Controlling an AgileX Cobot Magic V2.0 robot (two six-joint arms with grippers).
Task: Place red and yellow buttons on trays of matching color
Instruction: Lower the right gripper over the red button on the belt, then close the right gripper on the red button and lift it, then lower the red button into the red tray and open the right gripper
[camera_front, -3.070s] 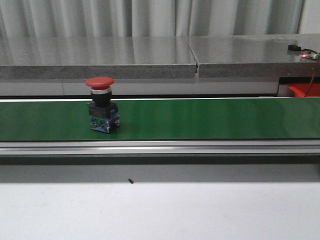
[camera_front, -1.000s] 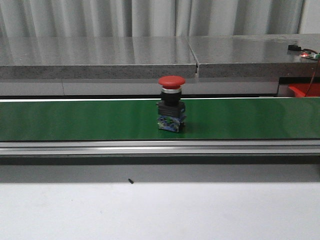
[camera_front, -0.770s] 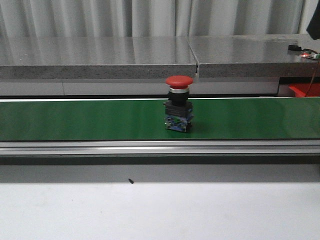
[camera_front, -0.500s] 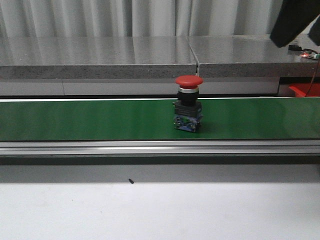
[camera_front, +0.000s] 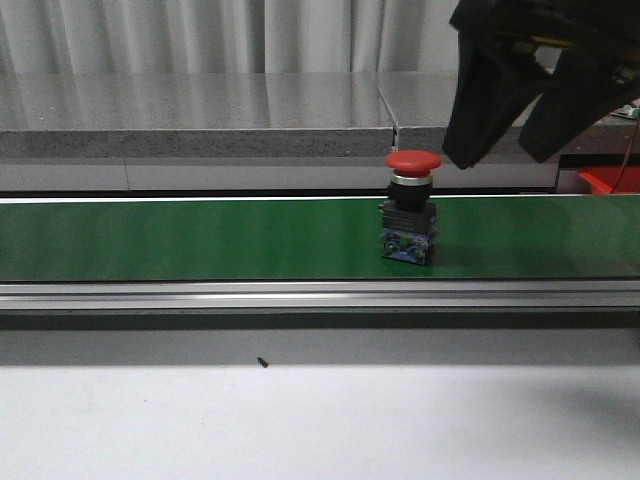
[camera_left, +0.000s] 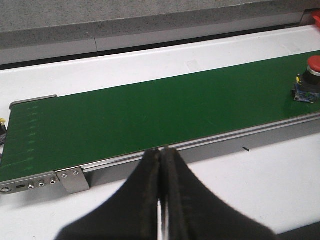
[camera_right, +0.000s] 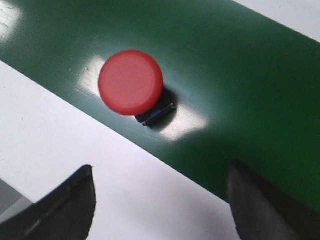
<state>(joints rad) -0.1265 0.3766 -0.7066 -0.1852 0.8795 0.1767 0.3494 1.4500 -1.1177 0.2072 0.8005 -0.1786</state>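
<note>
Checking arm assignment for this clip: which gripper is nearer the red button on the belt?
Right. The right gripper, open, hangs just above the red button; the left gripper, shut, sits far along the green belt.

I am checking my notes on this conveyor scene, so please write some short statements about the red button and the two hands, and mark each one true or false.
1. The red button stands upright on the green belt. True.
2. The right hand is shut on the button. False: its fingers are spread open, above the button and to its right, not touching it.
3. The left hand is shut and holds nothing. True.
4. A yellow button also rides on the belt. False: only the red one is visible.
5. In the front view, the button is left of the belt's middle. False: it is right of the middle.
</note>
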